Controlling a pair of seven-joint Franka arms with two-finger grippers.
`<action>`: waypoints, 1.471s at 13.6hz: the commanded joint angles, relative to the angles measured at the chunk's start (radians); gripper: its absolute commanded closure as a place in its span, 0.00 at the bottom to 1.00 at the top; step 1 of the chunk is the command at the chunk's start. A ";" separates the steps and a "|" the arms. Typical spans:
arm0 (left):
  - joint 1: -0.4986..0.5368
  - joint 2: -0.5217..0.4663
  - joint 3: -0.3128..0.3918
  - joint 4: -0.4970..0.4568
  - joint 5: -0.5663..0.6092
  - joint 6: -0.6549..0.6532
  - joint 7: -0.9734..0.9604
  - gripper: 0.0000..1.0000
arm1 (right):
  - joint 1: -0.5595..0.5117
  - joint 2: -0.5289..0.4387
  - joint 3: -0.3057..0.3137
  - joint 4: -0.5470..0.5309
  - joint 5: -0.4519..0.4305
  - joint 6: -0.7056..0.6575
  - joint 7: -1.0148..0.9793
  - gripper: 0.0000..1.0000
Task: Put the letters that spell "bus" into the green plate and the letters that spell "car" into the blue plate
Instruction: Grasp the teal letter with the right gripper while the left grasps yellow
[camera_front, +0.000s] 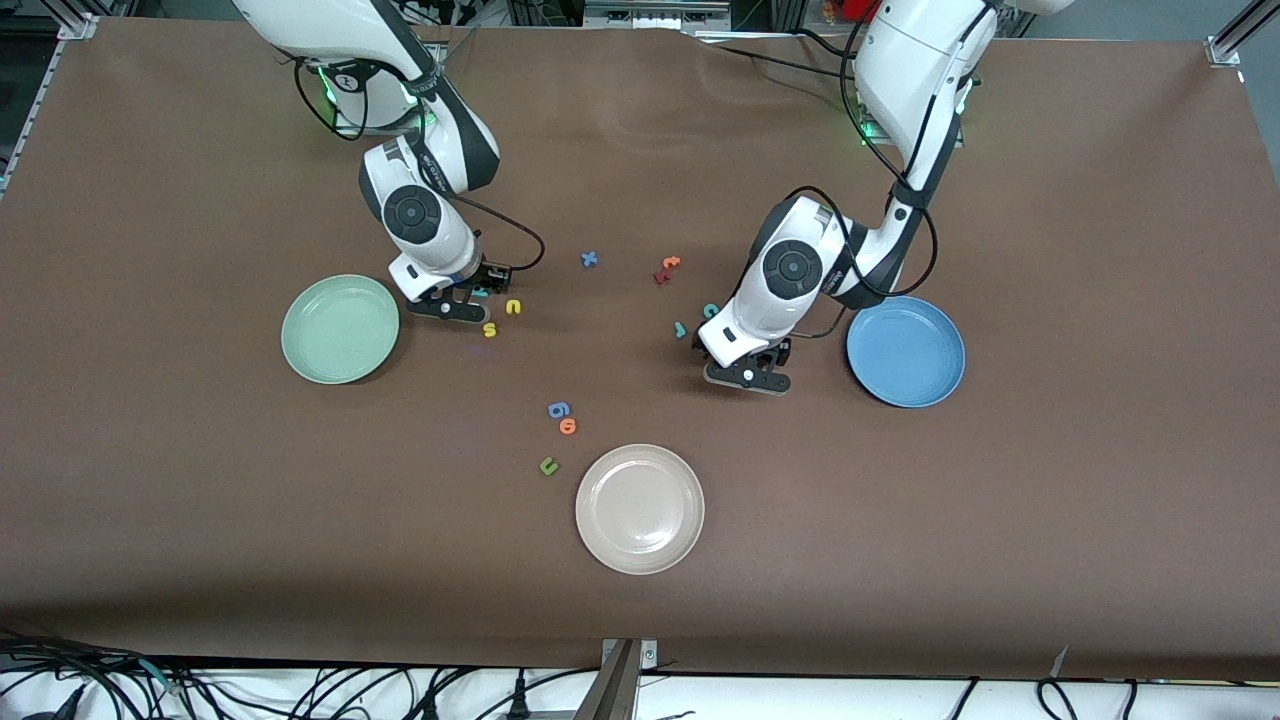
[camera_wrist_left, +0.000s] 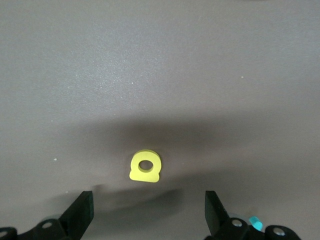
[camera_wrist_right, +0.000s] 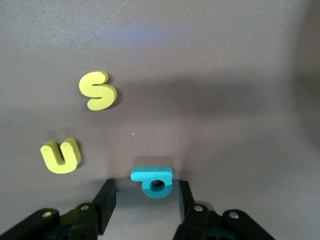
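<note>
The right gripper (camera_wrist_right: 145, 197) is half-closed, its 2 fingers flanking the teal b (camera_wrist_right: 153, 180) — light, soft foam, best pinched across its flat edges. The left gripper (camera_wrist_left: 149, 215) hangs spread above the yellow a (camera_wrist_left: 145, 166).

Brown desk (camera_front: 1050, 520) carrying three plates: green plate (camera_front: 340, 329), blue plate (camera_front: 906, 351), beige-white plate (camera_front: 640, 509). Foam letters lie flat on it: yellow s (camera_front: 490, 329), yellow u (camera_front: 513, 307), teal b (camera_wrist_right: 153, 181), yellow a (camera_wrist_left: 145, 166), teal c (camera_front: 710, 311), blue x (camera_front: 589, 259).

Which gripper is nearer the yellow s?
Right. The right gripper is low beside the yellow s, around the teal b; the left gripper is over the yellow a, near the blue plate.
</note>
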 joint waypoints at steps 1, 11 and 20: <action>-0.006 0.028 0.008 0.033 0.029 0.013 -0.017 0.05 | -0.006 -0.010 0.011 -0.018 0.019 0.019 0.005 0.46; -0.007 0.062 0.030 0.084 0.072 0.013 -0.018 0.32 | -0.007 -0.007 0.009 -0.026 0.019 0.078 -0.048 0.46; -0.021 0.063 0.033 0.084 0.075 0.013 -0.038 0.46 | -0.007 -0.003 0.009 -0.029 0.019 0.078 -0.050 0.85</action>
